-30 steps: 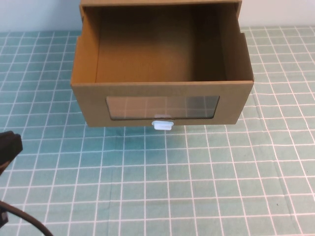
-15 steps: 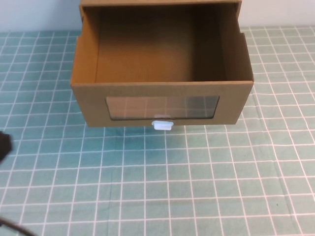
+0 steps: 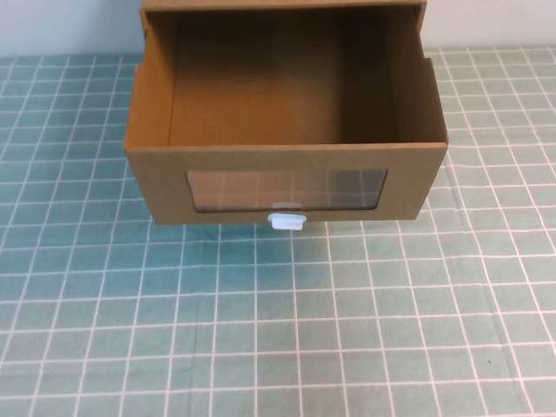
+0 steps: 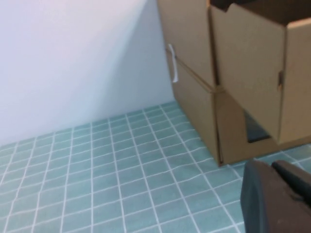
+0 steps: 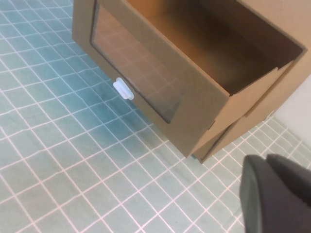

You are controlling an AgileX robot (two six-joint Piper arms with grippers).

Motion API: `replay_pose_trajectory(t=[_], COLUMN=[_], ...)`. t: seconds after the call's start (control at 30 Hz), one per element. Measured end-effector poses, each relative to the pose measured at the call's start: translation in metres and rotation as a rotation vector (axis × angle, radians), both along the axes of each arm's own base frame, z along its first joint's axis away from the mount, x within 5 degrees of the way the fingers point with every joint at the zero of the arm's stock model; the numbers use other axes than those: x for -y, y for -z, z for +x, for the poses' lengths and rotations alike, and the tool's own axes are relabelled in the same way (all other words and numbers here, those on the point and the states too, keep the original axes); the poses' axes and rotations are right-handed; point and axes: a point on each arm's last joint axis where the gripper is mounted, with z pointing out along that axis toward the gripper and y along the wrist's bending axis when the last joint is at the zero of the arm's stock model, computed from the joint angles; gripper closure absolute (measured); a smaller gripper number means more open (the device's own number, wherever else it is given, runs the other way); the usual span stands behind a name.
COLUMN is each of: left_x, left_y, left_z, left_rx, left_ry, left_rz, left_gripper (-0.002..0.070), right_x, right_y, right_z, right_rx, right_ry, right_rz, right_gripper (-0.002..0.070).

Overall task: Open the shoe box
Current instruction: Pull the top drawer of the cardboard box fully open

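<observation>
The shoe box (image 3: 287, 113), plain brown cardboard, sits at the far middle of the mat (image 3: 261, 330), its back close to the pale wall (image 4: 73, 63). Its drawer (image 3: 287, 165) stands drawn out toward the near side, its back end still in the sleeve (image 4: 189, 58), with the brown interior open to view from above. The drawer's front panel carries a wide clear window (image 3: 287, 189), in which the mat's grid shows, and a small white pull tab (image 3: 287, 221) sits just under the window at the panel's lower edge. The mat is teal with white grid lines and spreads left, right and near of the box. The left gripper (image 4: 282, 189), dark and seen only from its own wrist camera, hangs over the mat left of the box; whether it is open or closed cannot be told. The right gripper (image 5: 277, 194), also dark, hangs over the mat right of the box, well away from the drawer, its fingers pressed together.
</observation>
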Motion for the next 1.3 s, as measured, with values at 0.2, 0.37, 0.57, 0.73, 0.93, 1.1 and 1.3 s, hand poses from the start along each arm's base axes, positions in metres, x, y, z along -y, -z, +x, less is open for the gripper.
replay_pose_trajectory(t=[0.2, 0.37, 0.57, 0.73, 0.93, 1.1, 1.3], left_x=[-0.002, -0.001, 0.0, 0.0, 0.0, 0.0, 0.0], left_y=[0.042, 0.058, 0.073, 0.073, 0.073, 0.073, 0.073], left_z=[0.004, 0.004, 0.0, 0.0, 0.0, 0.0, 0.0], left_rx=[-0.018, -0.137, -0.298, -0.308, -0.309, -0.309, -0.307], left_ry=[-0.028, -0.03, -0.031, -0.032, -0.032, -0.032, -0.033], left_rz=[-0.092, -0.165, -0.158, -0.163, -0.162, -0.162, -0.161], left_gripper=[0.068, 0.068, 0.068, 0.068, 0.068, 0.068, 0.068], right_x=[0.0, 0.0, 0.0, 0.0, 0.0, 0.0, 0.0], right_y=[0.0, 0.0, 0.0, 0.0, 0.0, 0.0, 0.001], right_z=[0.0, 0.0, 0.0, 0.0, 0.0, 0.0, -0.001], right_rx=[0.0, -0.001, -0.004, -0.005, -0.005, -0.005, -0.004], right_ry=[0.0, 0.0, -0.002, -0.002, -0.002, -0.002, -0.002], right_rz=[0.0, 0.0, 0.002, 0.002, 0.002, 0.002, 0.003], right_gripper=[0.0689, 0.0689, 0.0689, 0.0689, 0.0689, 0.0689, 0.0689])
